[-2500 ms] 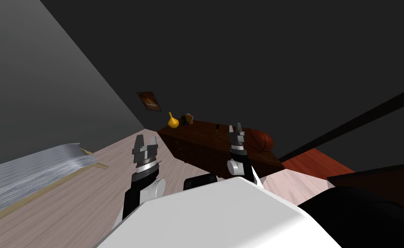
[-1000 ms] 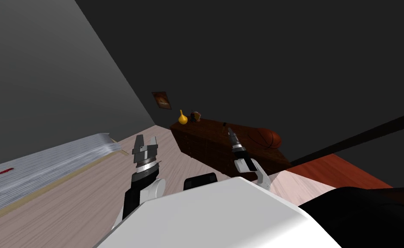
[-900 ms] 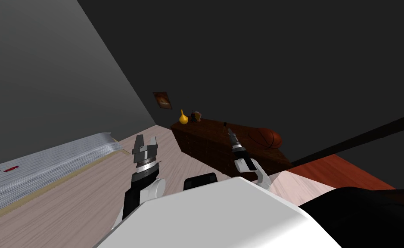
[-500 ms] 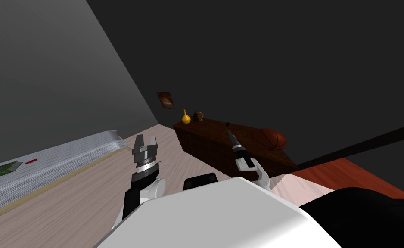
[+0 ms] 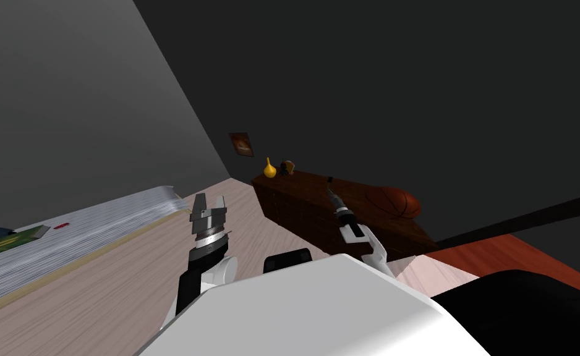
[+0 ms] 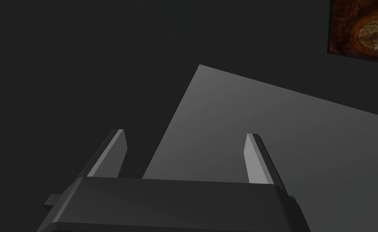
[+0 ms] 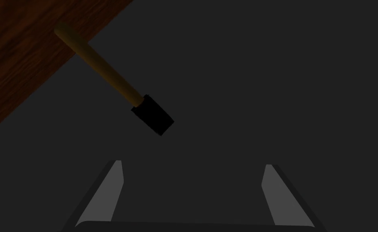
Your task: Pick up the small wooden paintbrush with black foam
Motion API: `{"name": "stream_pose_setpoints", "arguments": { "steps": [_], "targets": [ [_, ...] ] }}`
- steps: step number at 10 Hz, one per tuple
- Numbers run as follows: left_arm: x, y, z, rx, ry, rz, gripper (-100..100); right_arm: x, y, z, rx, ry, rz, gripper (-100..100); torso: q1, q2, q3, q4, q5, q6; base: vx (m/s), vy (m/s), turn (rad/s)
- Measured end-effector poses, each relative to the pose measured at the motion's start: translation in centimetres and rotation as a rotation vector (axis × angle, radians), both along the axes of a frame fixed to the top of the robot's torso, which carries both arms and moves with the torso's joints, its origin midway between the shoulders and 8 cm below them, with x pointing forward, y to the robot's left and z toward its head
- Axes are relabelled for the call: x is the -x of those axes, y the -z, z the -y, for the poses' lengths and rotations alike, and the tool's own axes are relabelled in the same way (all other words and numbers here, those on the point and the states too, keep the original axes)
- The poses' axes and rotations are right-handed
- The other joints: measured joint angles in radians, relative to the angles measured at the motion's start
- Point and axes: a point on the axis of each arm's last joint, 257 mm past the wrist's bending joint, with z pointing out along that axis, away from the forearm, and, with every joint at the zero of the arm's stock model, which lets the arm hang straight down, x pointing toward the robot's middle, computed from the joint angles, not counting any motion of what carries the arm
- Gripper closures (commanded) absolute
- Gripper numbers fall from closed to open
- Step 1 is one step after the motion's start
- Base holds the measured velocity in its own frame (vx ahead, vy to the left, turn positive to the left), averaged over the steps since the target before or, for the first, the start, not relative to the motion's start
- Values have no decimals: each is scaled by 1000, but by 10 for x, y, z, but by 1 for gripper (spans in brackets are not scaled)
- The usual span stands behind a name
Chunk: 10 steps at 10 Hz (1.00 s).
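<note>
In the head view the small paintbrush [image 5: 329, 180] lies on the dark brown desk [image 5: 295, 210], just right of the frame's centre. Its wooden handle is over the desk top and its black foam head is past the edge. The right gripper [image 7: 192, 163] is near it, fingers spread wide and short of the brush. The left gripper [image 5: 211, 199], lower and left of centre, also has its fingers wide.

Nothing legible on any of my feeds.

The framed picture [image 6: 363, 30] on the wall shows only an orange-brown swirl, with no lettering I can make out. The flat green thing [image 5: 4, 244] on the grey striped surface [image 5: 97, 232] may carry print, but from my head camera it is too small to tell. The basketball [image 5: 397, 202] and the paintbrush [image 7: 111, 82] handle look plain.
</note>
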Motion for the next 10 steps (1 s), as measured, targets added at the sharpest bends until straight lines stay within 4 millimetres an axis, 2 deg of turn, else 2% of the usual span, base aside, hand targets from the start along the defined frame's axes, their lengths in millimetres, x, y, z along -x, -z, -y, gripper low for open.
{"name": "stream_pose_setpoints", "arguments": {
  "steps": [5, 10],
  "targets": [
    [0, 0, 0, 0, 0, 0, 0, -9, 19, 35, 238, 40, -83, -100, -2, -1, -1, 0, 0, 0, 60, -12, 30],
    [0, 0, 0, 0, 0, 0, 0, -16, 34, 62, 464, 57, -150, -100, -2, -2, -1, 0, 0, 0, 68, -22, 25]
  ]
}}
